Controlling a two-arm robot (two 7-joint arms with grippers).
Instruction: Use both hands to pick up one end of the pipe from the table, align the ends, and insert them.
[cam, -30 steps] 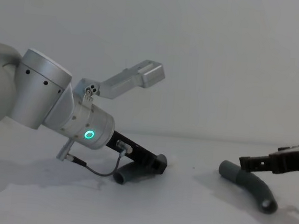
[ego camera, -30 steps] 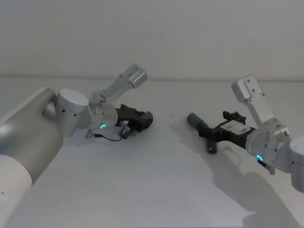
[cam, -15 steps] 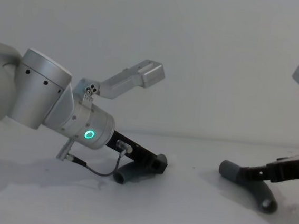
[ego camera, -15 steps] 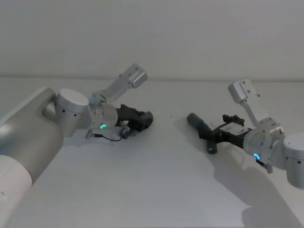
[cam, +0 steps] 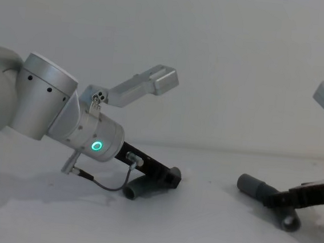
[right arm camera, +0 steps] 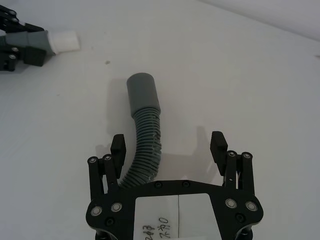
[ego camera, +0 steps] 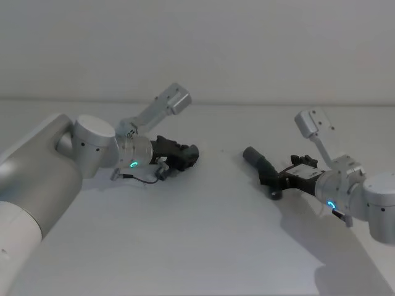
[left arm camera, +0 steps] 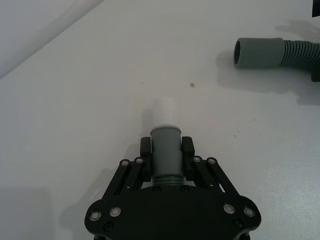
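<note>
Place: looks like a robotics lab or test bench.
Surface: a plain, matt white-grey table (ego camera: 197,253), with one tiny dark speck (left arm camera: 192,84) on it.
Backdrop: a bare pale wall (ego camera: 197,43) that meets the table's far edge in a straight line.
Equipment: two silver machine arms, the left arm (ego camera: 92,145) and the right arm (ego camera: 376,206), each with a small glowing ring light (cam: 96,145) at the wrist.
Light: soft and even, with faint grey shadows on the table beneath the arms.

Matt white table (right arm camera: 250,75), ribbed grey plastic pipe (right arm camera: 145,145), matt black left end effector (left arm camera: 166,146)
</note>
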